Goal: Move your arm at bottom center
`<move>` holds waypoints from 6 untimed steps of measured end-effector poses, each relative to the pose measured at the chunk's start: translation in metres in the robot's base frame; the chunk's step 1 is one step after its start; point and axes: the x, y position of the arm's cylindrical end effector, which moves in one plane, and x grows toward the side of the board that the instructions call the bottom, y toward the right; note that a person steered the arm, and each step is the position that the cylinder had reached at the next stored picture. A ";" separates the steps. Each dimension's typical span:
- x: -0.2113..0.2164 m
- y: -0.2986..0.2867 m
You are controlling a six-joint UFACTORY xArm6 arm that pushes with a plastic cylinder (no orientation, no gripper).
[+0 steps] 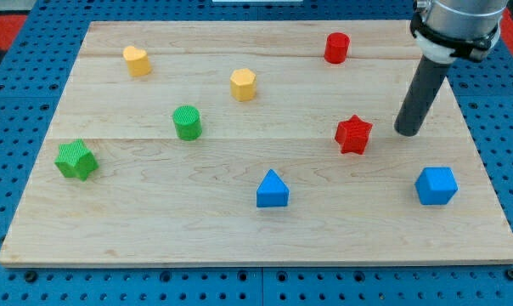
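My tip (407, 133) rests on the wooden board (155, 229) at the view's right, just right of the red star block (353, 134) and apart from it. The blue cube (436, 185) lies below the tip, toward the view's bottom right. The blue triangle block (273, 189) sits near the bottom centre, well left of and below the tip. The rod rises up to the arm's body at the view's top right.
A red cylinder (336, 48) stands at the top, left of the rod. A yellow hexagon block (244, 85) and a yellow block (137, 61) lie at the upper left. A green cylinder (188, 122) and a green star block (76, 160) lie at the left.
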 end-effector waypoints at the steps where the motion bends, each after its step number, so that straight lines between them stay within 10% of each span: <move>1: 0.022 -0.044; 6: 0.131 -0.217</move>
